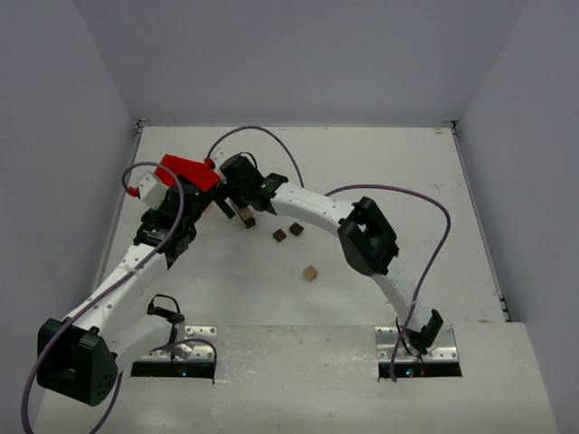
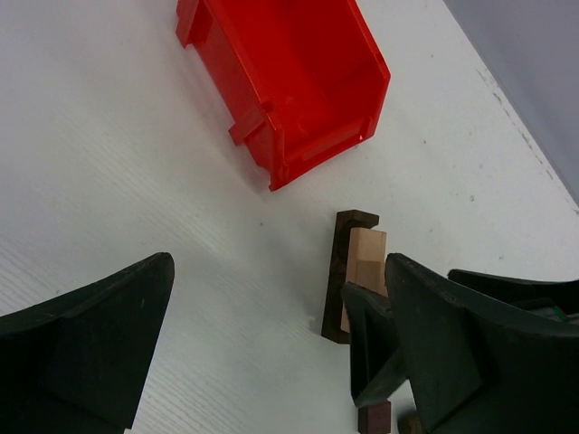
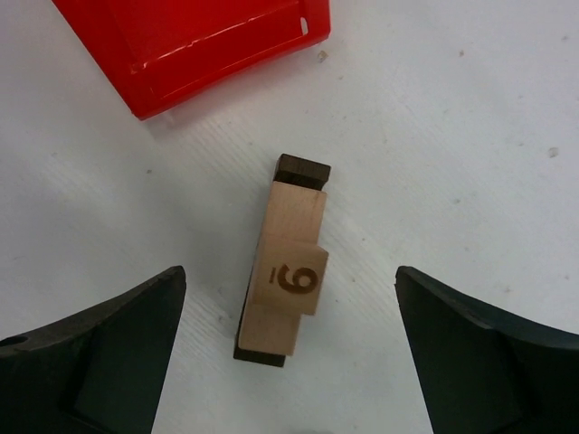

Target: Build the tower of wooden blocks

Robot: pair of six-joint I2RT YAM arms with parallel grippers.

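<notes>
The wood block tower stands on the white table just in front of the red bin. Its top is a tan cube marked 6, lying a little askew on more tan wood, and dark brown wood shows underneath at both ends. My right gripper hangs over it, open, with a finger well clear on each side and touching nothing. In the left wrist view the tower sits close to the right-hand finger of my open left gripper, which holds nothing. From above, the tower lies under my right gripper.
The red bin lies tipped behind the tower, its open side showing in the left wrist view. Two dark cubes and a tan cube lie loose to the right. Grey walls enclose the table.
</notes>
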